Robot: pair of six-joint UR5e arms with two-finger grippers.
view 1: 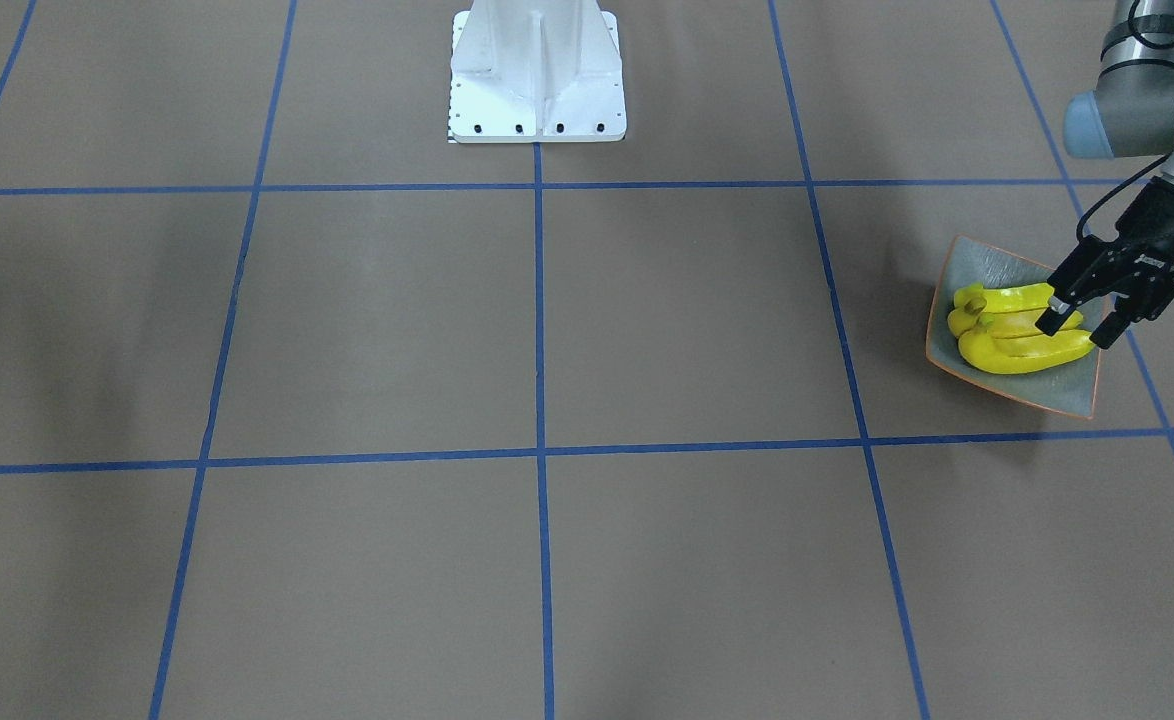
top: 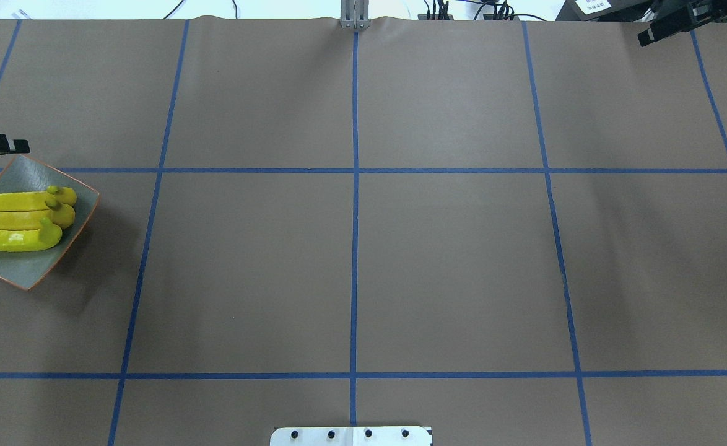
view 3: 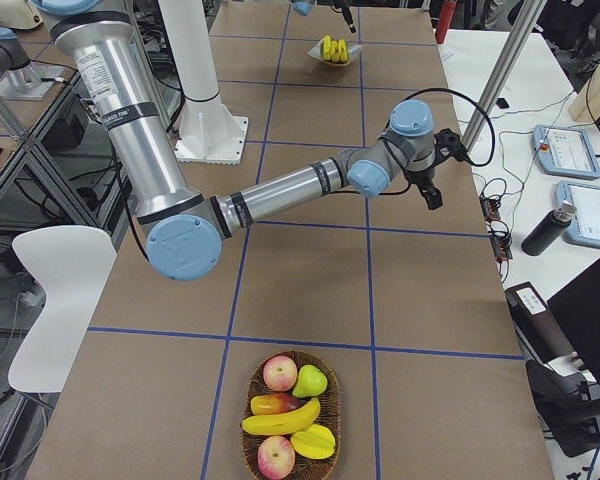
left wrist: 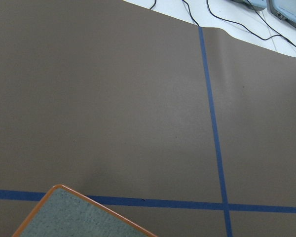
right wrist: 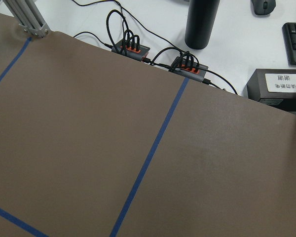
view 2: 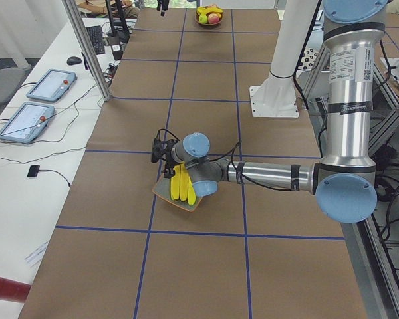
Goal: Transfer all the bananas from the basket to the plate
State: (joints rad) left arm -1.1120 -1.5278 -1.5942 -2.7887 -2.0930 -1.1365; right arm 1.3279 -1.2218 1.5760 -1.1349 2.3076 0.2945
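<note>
Three yellow bananas [view 1: 1022, 335] lie side by side on the grey-green plate [view 1: 987, 272] at the table's left end, also seen from overhead as bananas [top: 20, 220] on the plate [top: 26, 272]. My left gripper [view 1: 1079, 328] hangs open just above the plate's outer side, holding nothing. One more banana [view 3: 280, 420] lies in the wicker basket [view 3: 337, 410] at the table's right end. My right gripper [view 3: 432, 190] hovers over bare table near the far edge, away from the basket. It is open.
Apples [view 3: 279, 373], a pear [view 3: 311, 380] and other fruit share the basket. The white robot base [view 1: 537, 80] stands mid-table on the robot's side. Cables, hubs and a black bottle [right wrist: 202, 22] sit beyond the far table edge.
</note>
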